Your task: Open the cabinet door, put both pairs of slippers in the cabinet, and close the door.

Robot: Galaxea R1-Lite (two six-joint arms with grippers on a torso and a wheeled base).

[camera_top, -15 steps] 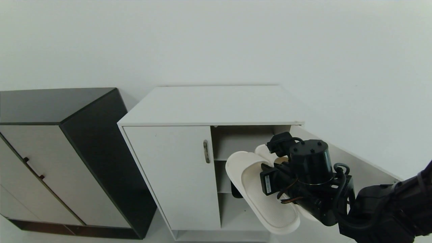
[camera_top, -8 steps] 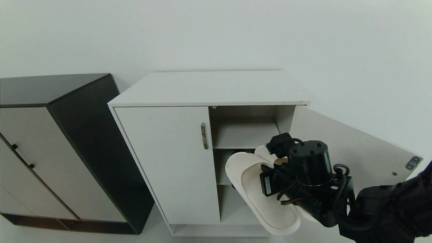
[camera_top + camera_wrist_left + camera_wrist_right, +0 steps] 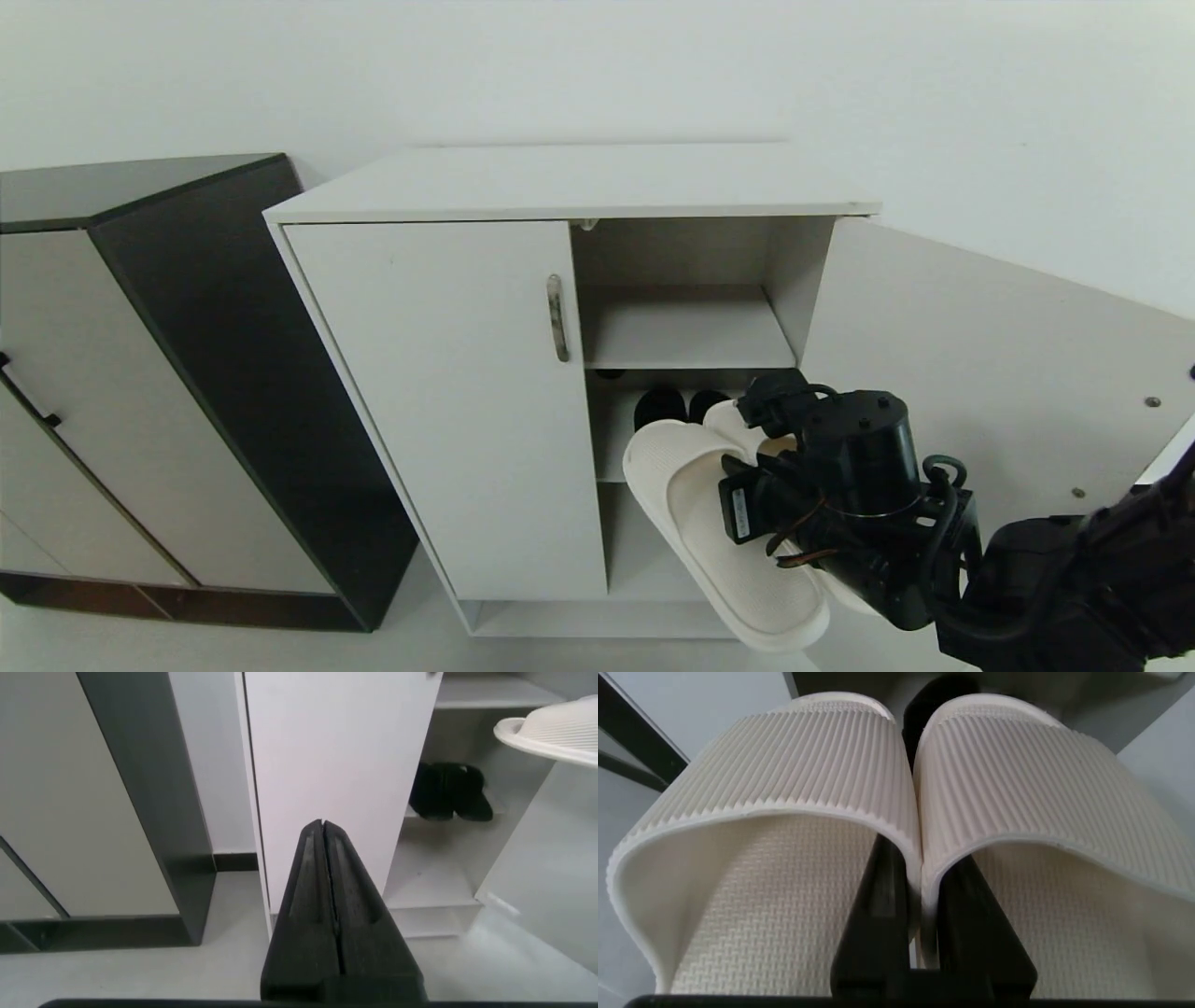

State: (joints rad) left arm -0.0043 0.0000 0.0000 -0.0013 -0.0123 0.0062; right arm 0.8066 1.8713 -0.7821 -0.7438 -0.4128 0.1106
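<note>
We see the white cabinet [image 3: 579,177] standing against the wall, its right door [image 3: 980,355] swung wide open and its left door [image 3: 439,392] closed, with a metal handle [image 3: 556,317] at that door's inner edge. In the open half, the upper shelf [image 3: 681,327] is bare. On the shelf below it we find the black slippers [image 3: 677,406], side by side toward the back, toes pointing inward.

In front of the open compartment, outside the cabinet, the right tool [image 3: 923,924] grasps the cream slippers [image 3: 719,532]. In the right wrist view we see its two dark fingers clenched on the adjoining inner walls of the pair, beneath the ribbed straps, so that the two slippers lie pressed together. In the head view their footbeds face up toward the camera, and their toes point at the cabinet opening.

The left tool [image 3: 322,835] is clenched on nothing, its fingers pressed flat together. It hangs low above the floor [image 3: 234,961], facing the closed left door.

A dark cabinet [image 3: 215,355] stands just beside the white one, on the robot's left.
</note>
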